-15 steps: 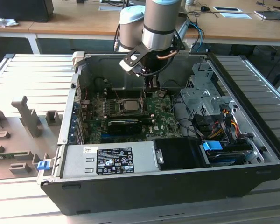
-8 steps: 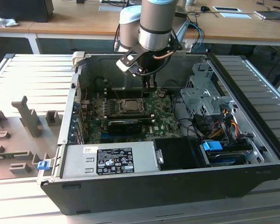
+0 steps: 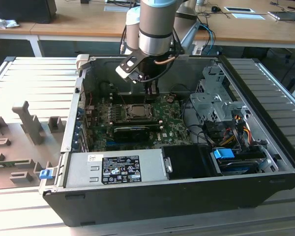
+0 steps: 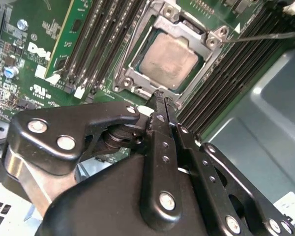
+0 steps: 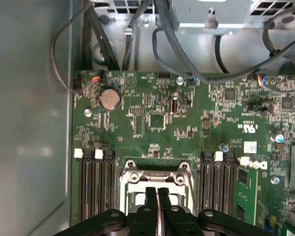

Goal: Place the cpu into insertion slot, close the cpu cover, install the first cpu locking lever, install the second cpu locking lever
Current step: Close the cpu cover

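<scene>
The cpu point(image 4: 168, 63) lies flat in the motherboard socket, its dull silver top showing. Around it the cpu cover point(image 4: 184, 29) lies down as a grey frame with a square cut-out. A thin metal lever rod point(image 4: 265, 35) runs from the socket's corner out over the memory slots. My gripper point(image 4: 160, 96) hangs just above the socket's edge with its black fingers pressed together and nothing between them. In the first wrist view the gripper point(image 5: 157, 191) sits over the socket frame point(image 5: 155, 172). In the exterior view the gripper point(image 3: 150, 93) hovers just behind the socket point(image 3: 137, 112) inside the open case.
Memory slots point(image 5: 96, 187) flank the socket on both sides. A drive cage point(image 3: 211, 98) with loose cables fills the exterior view's right, and a power supply point(image 3: 118, 169) lies along the near side. Case walls point(image 5: 29, 123) stand close by. Grey holders point(image 3: 29, 123) sit outside on the exterior view's left.
</scene>
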You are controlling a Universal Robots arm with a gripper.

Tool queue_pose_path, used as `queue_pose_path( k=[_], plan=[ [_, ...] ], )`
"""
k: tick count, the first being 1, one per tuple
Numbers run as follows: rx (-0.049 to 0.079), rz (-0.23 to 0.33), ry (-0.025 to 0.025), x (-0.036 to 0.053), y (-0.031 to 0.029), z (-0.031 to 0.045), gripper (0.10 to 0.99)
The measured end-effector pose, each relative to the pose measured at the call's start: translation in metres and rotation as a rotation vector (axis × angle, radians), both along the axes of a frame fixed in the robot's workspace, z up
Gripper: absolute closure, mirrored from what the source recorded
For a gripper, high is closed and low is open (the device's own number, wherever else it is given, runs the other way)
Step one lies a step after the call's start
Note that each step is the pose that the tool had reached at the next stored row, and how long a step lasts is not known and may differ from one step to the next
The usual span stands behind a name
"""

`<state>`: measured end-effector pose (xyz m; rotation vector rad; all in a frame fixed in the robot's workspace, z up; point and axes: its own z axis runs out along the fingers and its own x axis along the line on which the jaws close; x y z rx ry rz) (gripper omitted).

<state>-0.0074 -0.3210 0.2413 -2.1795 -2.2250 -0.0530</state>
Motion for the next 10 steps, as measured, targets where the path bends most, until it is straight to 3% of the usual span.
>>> queue_pose_path(
  k=[10],
  plan=[
    [0.000,0.001,0.0000,-0.0093,0.0000,0.0000,0.933]
  ],
)
